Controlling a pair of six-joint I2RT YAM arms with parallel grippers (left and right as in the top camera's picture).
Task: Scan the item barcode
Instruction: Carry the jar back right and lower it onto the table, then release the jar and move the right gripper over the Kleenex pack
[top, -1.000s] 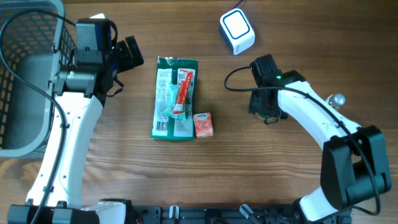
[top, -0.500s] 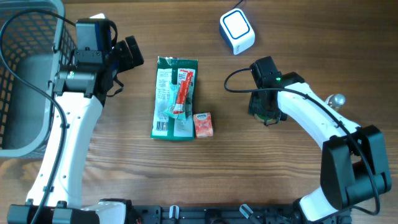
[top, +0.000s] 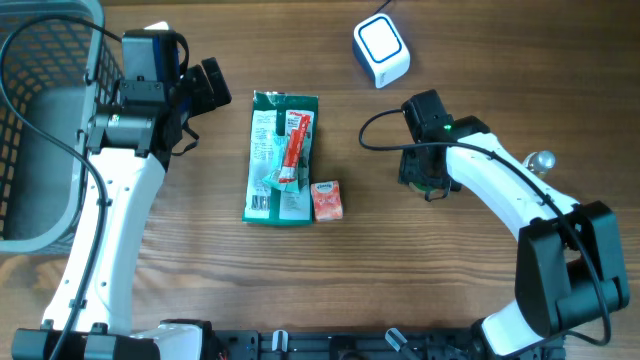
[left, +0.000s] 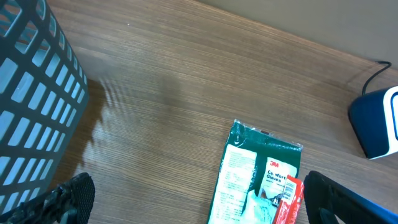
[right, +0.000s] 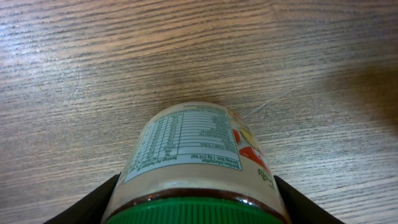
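Observation:
My right gripper (right: 193, 206) is shut on a jar (right: 193, 146) with a green lid and a tan label of printed nutrition facts. Its black fingers (right: 84, 205) press both sides just under the lid. The jar's base points at the wooden table; I cannot tell whether it touches. In the overhead view the right gripper (top: 425, 176) is right of centre, below the white and blue scanner (top: 381, 50). My left gripper (top: 205, 90) stands wide open and holds nothing, near the basket.
A green glove packet (top: 280, 158) lies mid-table with a red packet (top: 296, 150) on top and a small orange box (top: 327, 200) at its lower right. A grey mesh basket (top: 40, 130) fills the far left. A small shiny knob (top: 543, 160) sits at the right.

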